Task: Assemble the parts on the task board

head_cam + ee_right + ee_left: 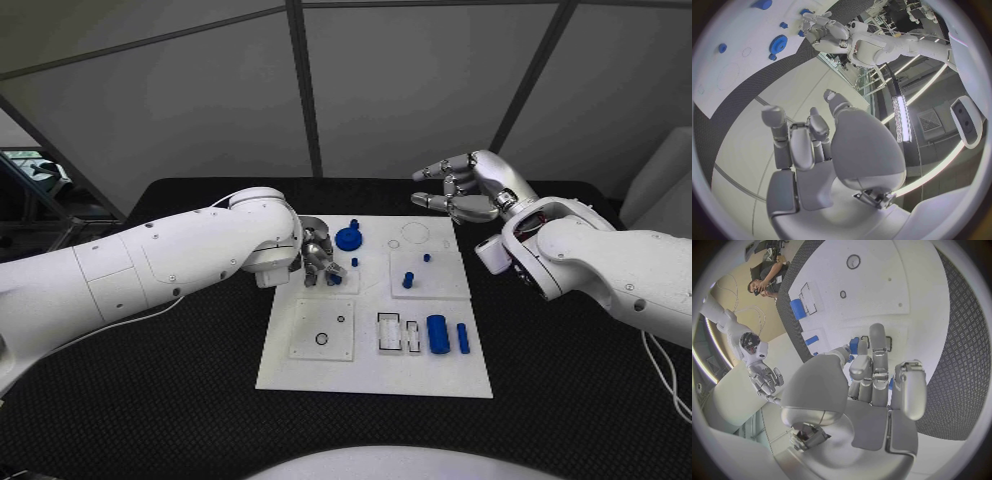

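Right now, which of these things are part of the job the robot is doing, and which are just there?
Part of the job:
- task board
- blue gear
- blue cylinder
- blue rod
- small blue pegs
- left hand, down on the board, touching a small blue part
- right hand, raised, holding nothing

Just there:
- black table

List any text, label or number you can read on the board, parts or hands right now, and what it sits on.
None: no readable text in any view.
The task board carries outlines only, no lettering.
The blue parts, such as the gear, are unmarked.
The left hand and right hand show no label or brand.
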You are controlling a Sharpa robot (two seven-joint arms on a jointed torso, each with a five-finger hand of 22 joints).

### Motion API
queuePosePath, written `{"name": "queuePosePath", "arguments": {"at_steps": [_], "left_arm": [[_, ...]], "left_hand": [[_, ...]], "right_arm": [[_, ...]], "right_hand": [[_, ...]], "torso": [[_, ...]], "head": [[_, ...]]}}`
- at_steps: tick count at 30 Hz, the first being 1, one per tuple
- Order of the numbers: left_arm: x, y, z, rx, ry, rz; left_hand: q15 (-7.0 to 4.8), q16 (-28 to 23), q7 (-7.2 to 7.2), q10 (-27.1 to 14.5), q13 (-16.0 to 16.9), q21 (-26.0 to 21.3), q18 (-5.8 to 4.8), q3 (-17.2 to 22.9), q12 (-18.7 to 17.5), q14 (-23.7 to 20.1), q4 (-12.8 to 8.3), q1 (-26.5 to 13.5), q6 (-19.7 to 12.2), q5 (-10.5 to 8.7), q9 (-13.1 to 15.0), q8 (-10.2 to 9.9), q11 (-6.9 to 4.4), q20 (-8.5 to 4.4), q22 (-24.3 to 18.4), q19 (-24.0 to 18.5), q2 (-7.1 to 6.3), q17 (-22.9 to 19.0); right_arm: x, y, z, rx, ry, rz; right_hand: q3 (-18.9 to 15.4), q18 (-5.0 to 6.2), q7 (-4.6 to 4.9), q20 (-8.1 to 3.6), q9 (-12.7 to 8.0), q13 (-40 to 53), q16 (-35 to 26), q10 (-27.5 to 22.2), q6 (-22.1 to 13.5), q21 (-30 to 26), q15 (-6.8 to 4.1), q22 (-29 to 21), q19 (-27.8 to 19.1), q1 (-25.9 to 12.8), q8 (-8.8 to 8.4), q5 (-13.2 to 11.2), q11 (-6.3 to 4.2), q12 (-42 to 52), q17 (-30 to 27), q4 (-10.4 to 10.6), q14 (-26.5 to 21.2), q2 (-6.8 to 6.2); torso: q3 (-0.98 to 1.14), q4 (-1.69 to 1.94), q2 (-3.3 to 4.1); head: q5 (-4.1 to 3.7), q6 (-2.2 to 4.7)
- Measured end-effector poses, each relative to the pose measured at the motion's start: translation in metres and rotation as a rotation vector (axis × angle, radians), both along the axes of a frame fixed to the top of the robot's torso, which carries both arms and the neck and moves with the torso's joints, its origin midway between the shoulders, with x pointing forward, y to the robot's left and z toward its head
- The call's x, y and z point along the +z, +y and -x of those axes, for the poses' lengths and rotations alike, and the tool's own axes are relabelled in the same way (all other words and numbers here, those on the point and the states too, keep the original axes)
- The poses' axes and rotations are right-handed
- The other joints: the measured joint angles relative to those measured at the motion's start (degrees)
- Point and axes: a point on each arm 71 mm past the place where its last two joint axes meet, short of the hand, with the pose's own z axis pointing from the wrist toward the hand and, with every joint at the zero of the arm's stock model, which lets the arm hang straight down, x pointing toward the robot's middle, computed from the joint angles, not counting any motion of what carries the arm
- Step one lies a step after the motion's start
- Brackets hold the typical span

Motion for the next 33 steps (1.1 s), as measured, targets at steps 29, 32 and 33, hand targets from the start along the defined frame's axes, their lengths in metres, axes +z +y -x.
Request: {"name": "queuePosePath", "arguments": {"at_steps": [29,32,33], "left_arm": [[0.006,0.018,0.017,0.086,-0.125,0.044],[0.002,0.019,0.018,0.094,-0.134,0.040],[0.001,0.020,0.019,0.095,-0.137,0.040]], "left_hand": [[-0.41,-0.8,-0.21,0.6,-0.2,0.6,0.00,11.0,0.0,0.4,-2.1,-6.6,-1.0,0.54,5.6,2.4,-0.58,0.00,0.0,0.0,-4.39,0.8],[-0.41,-0.8,-0.21,0.7,-0.2,0.6,0.04,11.1,0.0,0.4,-2.1,-6.6,-1.0,0.54,5.7,2.4,-0.52,0.00,0.0,0.0,-4.40,0.9],[-0.41,-0.8,-0.21,0.7,-0.2,0.6,0.04,12.0,0.0,0.4,-2.8,-6.9,-1.0,0.54,5.8,2.4,-0.52,0.00,0.0,0.0,-4.70,0.9]], "right_arm": [[-0.005,-0.011,-0.009,-0.029,0.018,0.020],[-0.005,-0.013,-0.010,-0.033,0.021,0.023],[-0.005,-0.012,-0.010,-0.033,0.022,0.024]], "right_hand": [[-0.5,-0.01,0.00,-0.05,0.0,-0.1,-0.3,0.0,0.0,-0.7,0.00,-0.5,-0.1,-1.0,0.20,0.0,0.00,0.0,-0.3,0.5,0.0,0.06],[-0.5,0.00,0.00,-0.05,0.0,-0.1,-0.3,0.0,0.0,-0.7,0.00,-0.5,-0.1,-1.0,0.20,0.0,0.00,0.0,-0.3,0.5,0.0,0.06],[-0.5,0.00,0.00,-0.05,0.0,-0.1,-0.3,0.0,0.0,-0.7,0.00,-0.5,-0.1,-1.0,0.20,0.0,0.00,0.0,-0.3,0.5,0.0,0.06]], "torso": [[0.03,0.24,-0.14],[0.02,0.24,-0.12],[0.02,0.24,-0.10]], "head": [[0.92,-0.71],[0.93,-0.70],[0.93,-0.68]]}}
